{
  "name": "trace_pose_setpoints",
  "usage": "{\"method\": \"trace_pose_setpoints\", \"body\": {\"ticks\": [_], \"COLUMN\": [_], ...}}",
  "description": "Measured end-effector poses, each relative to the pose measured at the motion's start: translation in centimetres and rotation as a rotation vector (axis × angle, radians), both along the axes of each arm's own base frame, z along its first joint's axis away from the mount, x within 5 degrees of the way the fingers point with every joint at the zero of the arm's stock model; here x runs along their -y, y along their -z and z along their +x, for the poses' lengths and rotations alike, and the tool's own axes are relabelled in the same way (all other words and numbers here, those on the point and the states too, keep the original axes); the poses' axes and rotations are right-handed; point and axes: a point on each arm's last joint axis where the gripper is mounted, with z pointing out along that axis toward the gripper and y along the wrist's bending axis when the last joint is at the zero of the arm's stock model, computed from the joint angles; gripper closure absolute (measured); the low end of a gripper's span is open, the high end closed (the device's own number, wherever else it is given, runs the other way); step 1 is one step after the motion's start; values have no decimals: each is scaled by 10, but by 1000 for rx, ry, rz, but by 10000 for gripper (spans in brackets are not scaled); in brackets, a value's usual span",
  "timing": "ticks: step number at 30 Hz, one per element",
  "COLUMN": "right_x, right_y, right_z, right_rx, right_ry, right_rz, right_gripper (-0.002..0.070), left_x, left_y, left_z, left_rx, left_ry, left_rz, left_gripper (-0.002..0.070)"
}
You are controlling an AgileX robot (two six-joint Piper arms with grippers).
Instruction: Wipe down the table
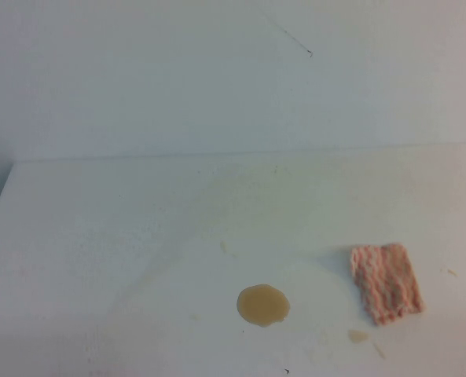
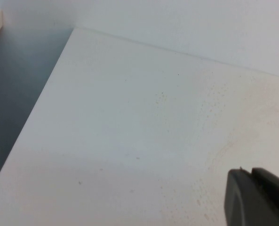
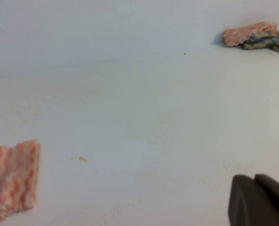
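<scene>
Spill unwiped, cloth not yet taken up

Nothing is held by either arm, and neither is caught in the high view. The right gripper is seen only as a dark corner of its own wrist view, held above the right side of the table, its jaws closed together with nothing between them. The left gripper is glimpsed the same way above the bare left part of the table. Whether it is open or closed cannot be told, and nothing is seen in it.

The pink cloth is laid flat on the near right part of the table, beside a brown puddle but not touching it. This placement is judged to favour the right arm, since the cloth could be grasped and dragged leftward over the spill. A pale smear is left just in front of the cloth. A bundle of other cloths is set far back, clear of the work. The right jaws would have to be opened before any grasp.
</scene>
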Motion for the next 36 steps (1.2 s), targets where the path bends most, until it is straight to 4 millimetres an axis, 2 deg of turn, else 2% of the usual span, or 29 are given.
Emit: {"method": "trace_pose_setpoints", "body": {"ticks": [36], "right_x": [-1], "right_y": [-1], "right_z": [1], "right_rx": [10], "right_ry": [-3], "right_rz": [22], "right_gripper": [680], "left_x": [0], "left_y": [0], "left_z": [0], "left_rx": [2], "left_ry": [0], "left_rz": [-4], "left_gripper": [676]}}
